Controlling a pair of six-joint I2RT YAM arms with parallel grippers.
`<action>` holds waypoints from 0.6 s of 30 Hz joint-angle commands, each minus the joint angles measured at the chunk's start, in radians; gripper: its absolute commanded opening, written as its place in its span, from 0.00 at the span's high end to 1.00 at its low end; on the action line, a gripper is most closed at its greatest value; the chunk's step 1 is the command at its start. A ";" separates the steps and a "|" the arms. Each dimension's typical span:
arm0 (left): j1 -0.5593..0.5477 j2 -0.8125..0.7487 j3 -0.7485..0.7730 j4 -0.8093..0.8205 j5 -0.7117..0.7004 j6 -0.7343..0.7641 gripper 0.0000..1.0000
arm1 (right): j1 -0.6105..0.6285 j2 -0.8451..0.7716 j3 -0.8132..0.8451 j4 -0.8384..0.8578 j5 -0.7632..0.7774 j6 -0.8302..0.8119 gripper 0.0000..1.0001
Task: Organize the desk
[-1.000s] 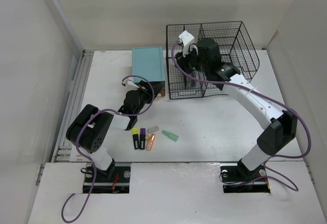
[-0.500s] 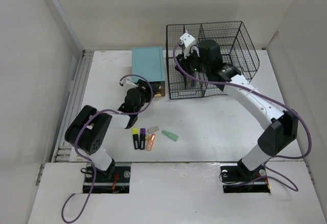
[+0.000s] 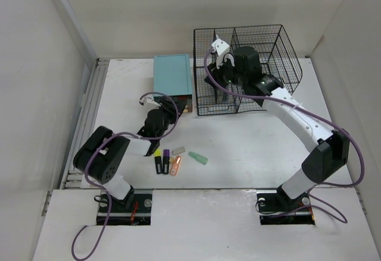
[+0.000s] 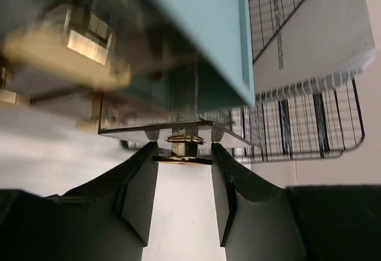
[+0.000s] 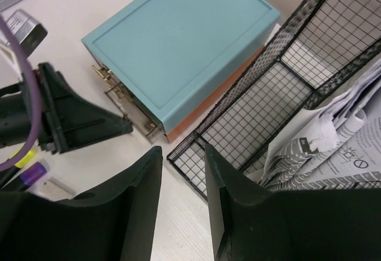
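Note:
The white desk point(image 3: 250, 142) carries a teal-topped drawer box point(image 3: 172, 75) with a black wire mesh rack point(image 3: 280, 47) to its right. My left gripper point(image 3: 172, 107) is at the box's front. In the left wrist view its jaws point(image 4: 183, 154) hold the brass knob point(image 4: 184, 139) of a clear drawer front, both pads touching the knob's disc. My right gripper point(image 3: 214, 76) hovers over the rack's front left corner; in the right wrist view it point(image 5: 181, 157) is open and empty. That view also shows the box point(image 5: 184, 41) and the left gripper point(image 5: 122, 124).
Three highlighters point(image 3: 166, 163), a small grey eraser point(image 3: 178, 151) and a pale green piece point(image 3: 198, 157) lie on the desk near my left arm. Printed papers point(image 5: 333, 136) stand in the rack. A grey rail point(image 3: 89, 112) runs along the desk's left edge.
My left gripper has drawn back a little from the box toward the near edge. The right gripper has shifted only slightly.

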State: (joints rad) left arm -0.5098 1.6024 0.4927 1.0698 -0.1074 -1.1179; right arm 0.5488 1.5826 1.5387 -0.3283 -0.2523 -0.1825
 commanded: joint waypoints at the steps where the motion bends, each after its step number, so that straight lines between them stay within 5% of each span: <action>1: -0.054 -0.084 -0.119 0.042 -0.048 -0.008 0.89 | -0.007 -0.059 -0.009 0.040 -0.077 0.014 0.60; 6: -0.110 -0.163 -0.227 0.070 -0.067 -0.034 0.89 | 0.002 -0.059 -0.040 -0.029 -0.218 -0.116 0.51; 11: -0.130 -0.242 -0.258 -0.003 -0.100 -0.034 0.86 | 0.049 -0.069 -0.072 -0.129 -0.263 -0.228 0.30; 13: -0.130 -0.251 -0.249 -0.016 -0.100 -0.022 0.61 | 0.089 -0.078 -0.093 -0.178 -0.249 -0.277 0.22; 14: -0.130 -0.263 -0.249 -0.031 -0.100 -0.011 0.37 | 0.105 -0.091 -0.107 -0.178 -0.237 -0.278 0.19; 18: -0.130 -0.344 -0.240 -0.079 -0.089 0.000 0.14 | 0.164 -0.128 -0.207 -0.207 -0.176 -0.296 0.16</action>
State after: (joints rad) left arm -0.6342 1.3403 0.2520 1.0199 -0.1905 -1.1431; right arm 0.6804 1.5192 1.3769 -0.4911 -0.4473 -0.4267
